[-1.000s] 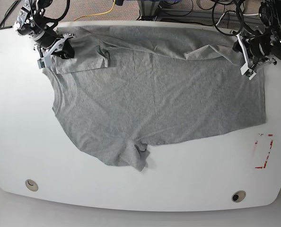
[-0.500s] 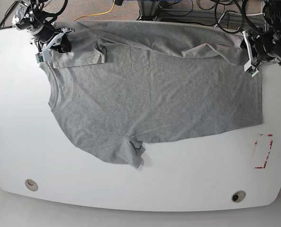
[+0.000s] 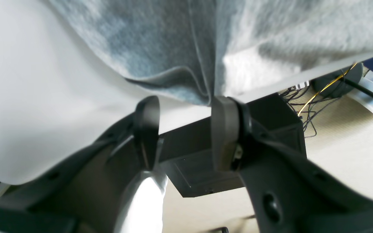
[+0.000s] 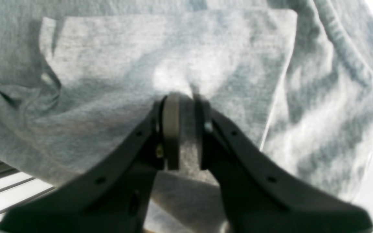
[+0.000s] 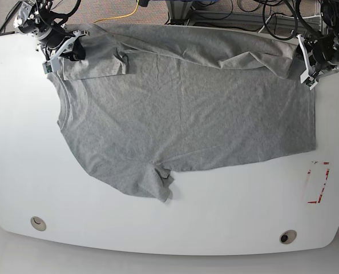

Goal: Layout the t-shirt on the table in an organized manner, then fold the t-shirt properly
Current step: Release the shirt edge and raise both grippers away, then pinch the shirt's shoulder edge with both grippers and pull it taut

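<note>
Grey t-shirt (image 5: 186,108) lies spread across the far half of the white table (image 5: 21,160), collar to the left, hem to the right, one sleeve pointing at the near edge and the other folded over the far-left shoulder. Its far edge hangs past the far rim of the table. No lettering shows, so the printed side is probably face down.

Right gripper (image 4: 184,100), at far left in the base view, has its jaws nearly together on a pinch of the folded sleeve fabric. Left gripper (image 3: 185,103), at far right, has its jaws apart by a clear gap; one finger (image 3: 224,129) touches the hem corner, nothing is clamped between them.

Handling, as a judgement: thin soft cotton, light, floppy, no stiffness. It drapes and wrinkles wherever it is lifted and slides easily on the glossy top, so pulling one corner drags the whole shirt. Not fragile. Best holds are the seamed edges: hem corners, sleeve cuffs, shoulder seams, where doubled cloth gives a firm pinch. Take two points together and keep the cloth taut between them. The bunched ridge (image 5: 238,57) along the far edge needs flattening before any fold.
</note>
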Robot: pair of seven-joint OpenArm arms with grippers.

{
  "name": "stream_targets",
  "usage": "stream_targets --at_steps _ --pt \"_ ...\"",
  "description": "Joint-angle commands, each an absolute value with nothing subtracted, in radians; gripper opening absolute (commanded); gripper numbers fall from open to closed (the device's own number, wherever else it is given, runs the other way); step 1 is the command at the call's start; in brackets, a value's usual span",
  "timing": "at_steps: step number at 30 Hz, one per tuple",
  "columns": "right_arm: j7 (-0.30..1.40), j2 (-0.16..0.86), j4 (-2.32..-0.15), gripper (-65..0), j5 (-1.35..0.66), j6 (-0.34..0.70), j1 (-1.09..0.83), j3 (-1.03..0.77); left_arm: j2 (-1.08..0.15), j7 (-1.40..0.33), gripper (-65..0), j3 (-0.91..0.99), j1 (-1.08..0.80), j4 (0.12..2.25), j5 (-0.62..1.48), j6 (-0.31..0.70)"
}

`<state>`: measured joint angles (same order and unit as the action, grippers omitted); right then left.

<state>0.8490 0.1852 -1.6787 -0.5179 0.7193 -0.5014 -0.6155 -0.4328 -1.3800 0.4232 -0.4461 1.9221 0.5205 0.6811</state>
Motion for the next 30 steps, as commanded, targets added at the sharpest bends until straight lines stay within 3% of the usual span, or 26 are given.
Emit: stream_targets --at_steps 1,11,16,18,30 --pt "0.918 0.191 -1.696 -56.3 -0.443 0.698 -0.499 -0.618 -0.449 -1.374 -41.5 0.438 -0.44 1.954 0.529 0.698" --pt "0.918 0.193 -1.702 -56.3 -0.443 0.698 -0.495 -0.618 -0.389 -1.376 -40.3 0.565 -0.383 1.969 0.529 0.698" --pt "0.918 0.193 -1.702 -56.3 -0.443 0.698 -0.495 -0.616 -0.344 -1.377 -27.2 0.579 -0.315 1.968 0.527 0.698" --pt "0.918 0.193 -1.702 -56.3 -0.443 0.698 -0.495 -0.611 -0.325 -1.377 -25.3 0.576 -0.292 1.968 0.522 0.698" --pt "0.918 0.193 -1.704 -56.3 -0.443 0.698 -0.493 -0.611 -0.271 -1.383 -24.9 0.466 -0.257 1.945 0.519 0.698"
